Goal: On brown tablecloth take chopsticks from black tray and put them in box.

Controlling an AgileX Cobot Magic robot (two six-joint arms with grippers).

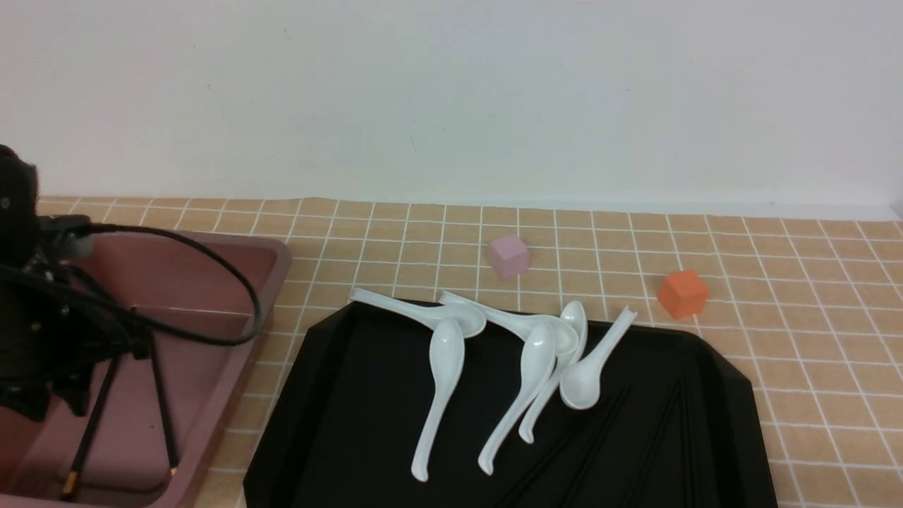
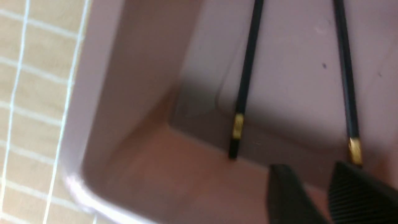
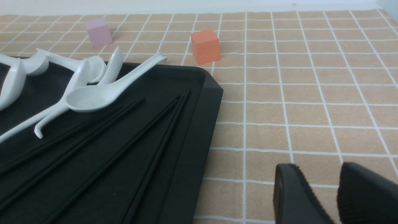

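left gripper (image 2: 311, 170) hangs over the box (image 1: 176, 275), fingers a narrow gap apart, holding nothing. two chopsticks (image 1: 161, 406) lie inside the box, gold ends at its near wall. right gripper (image 3: 318, 170) over brown tablecloth (image 3: 311, 93), beside black tray (image 3: 199, 130), fingers parted, empty. more chopsticks (image 3: 169, 130) lie on the tray near white spoons (image 1: 441, 381). beyond: pink cube (image 1: 509, 256), orange cube (image 1: 682, 293).
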